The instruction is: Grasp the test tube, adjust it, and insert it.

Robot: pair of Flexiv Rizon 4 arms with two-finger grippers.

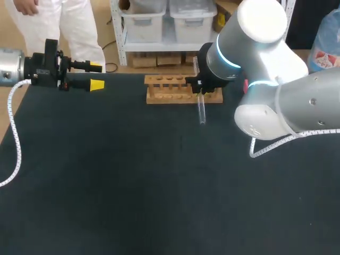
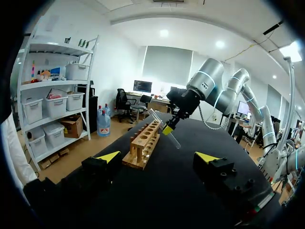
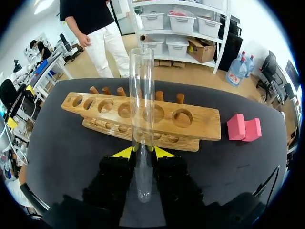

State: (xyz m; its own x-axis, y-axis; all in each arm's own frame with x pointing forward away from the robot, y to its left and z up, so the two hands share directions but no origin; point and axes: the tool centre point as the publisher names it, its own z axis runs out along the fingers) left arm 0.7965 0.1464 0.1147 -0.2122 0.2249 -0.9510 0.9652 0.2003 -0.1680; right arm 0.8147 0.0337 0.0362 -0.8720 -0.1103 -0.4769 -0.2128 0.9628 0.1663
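Test tube [image 3: 142, 95] is pinched in your right gripper [image 3: 143, 151], just in front of the wooden rack [image 3: 200, 125] by the table's far edge, so tip it upright over a hole and lower it slowly, while your left gripper [image 1: 96, 75] is wide open.

My left arm [image 1: 10, 68] sticks out flat from the side. My left gripper [image 1: 96, 75] is wide open, with nothing in it. My right arm [image 1: 276, 106] bends in toward the middle. My right gripper [image 3: 143, 152] pinches a glass tube [image 3: 142, 86] between its two fingers.
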